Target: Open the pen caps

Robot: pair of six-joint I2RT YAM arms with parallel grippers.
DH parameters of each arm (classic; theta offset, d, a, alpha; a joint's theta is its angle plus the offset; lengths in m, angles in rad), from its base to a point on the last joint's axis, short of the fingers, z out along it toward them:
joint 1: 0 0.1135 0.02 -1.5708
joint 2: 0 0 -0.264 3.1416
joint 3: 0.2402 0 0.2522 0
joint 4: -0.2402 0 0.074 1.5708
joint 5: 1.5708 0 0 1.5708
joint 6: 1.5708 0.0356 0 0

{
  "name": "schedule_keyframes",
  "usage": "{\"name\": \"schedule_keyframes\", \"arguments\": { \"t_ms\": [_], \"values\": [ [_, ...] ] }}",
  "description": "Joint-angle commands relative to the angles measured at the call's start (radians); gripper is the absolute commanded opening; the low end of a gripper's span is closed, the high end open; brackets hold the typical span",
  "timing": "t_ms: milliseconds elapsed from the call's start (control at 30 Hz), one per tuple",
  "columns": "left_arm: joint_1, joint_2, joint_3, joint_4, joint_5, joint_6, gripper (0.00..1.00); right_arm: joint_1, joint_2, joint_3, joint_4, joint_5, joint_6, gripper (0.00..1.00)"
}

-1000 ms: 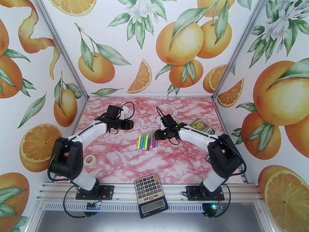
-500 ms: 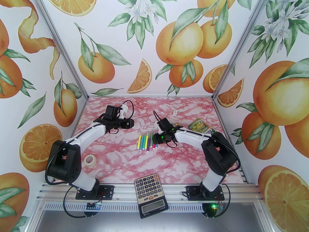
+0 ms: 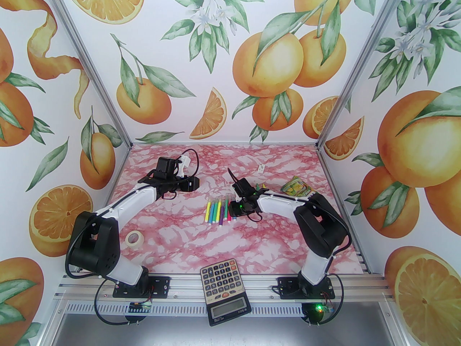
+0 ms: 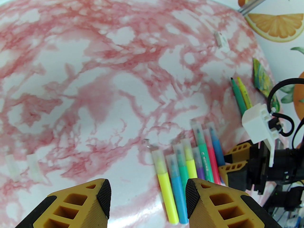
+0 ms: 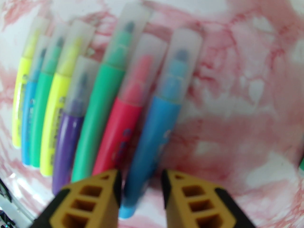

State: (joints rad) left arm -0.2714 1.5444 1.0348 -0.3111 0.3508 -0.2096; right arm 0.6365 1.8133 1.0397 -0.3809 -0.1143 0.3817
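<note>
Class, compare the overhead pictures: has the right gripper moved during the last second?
Yes. The right gripper has slid nearer the camera, toward the near end of the row of pens, which has not moved.

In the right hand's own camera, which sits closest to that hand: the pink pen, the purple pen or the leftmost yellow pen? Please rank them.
1. Pink pen, just left of the right hand.
2. Purple pen, further left, mid-row.
3. Leftmost yellow pen, at the row's far end.
</note>
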Motion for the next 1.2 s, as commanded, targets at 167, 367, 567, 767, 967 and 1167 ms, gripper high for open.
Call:
{"name": "schedule_keyframes", "arguments": {
  "t_ms": [167, 367, 567, 767, 967, 1167],
  "values": [
    [-0.004, -0.036, -0.02, 0.022, -0.014, -0.014, 0.57, 0.026, 0.032, 0.042, -0.081, 0.166, -0.009, 0.34],
    [-0.004, -0.034, -0.027, 0.033, -0.048, -0.043, 0.57, 0.06, 0.074, 0.093, -0.137, 0.284, -0.018, 0.32],
    [-0.003, -0.045, -0.035, 0.038, -0.054, -0.057, 0.57, 0.075, 0.114, 0.111, -0.143, 0.304, -0.01, 0.32],
    [-0.004, -0.044, -0.044, 0.042, -0.04, -0.057, 0.57, 0.076, 0.106, 0.106, -0.134, 0.323, -0.002, 0.25],
    [-0.003, -0.036, -0.063, 0.093, 0.032, -0.094, 0.57, 0.076, 0.02, 0.068, -0.096, 0.325, 0.0, 0.23],
    [-0.013, -0.032, -0.062, 0.145, 0.105, -0.131, 0.59, 0.076, -0.05, 0.053, -0.085, 0.298, -0.016, 0.23]
  ]
}}
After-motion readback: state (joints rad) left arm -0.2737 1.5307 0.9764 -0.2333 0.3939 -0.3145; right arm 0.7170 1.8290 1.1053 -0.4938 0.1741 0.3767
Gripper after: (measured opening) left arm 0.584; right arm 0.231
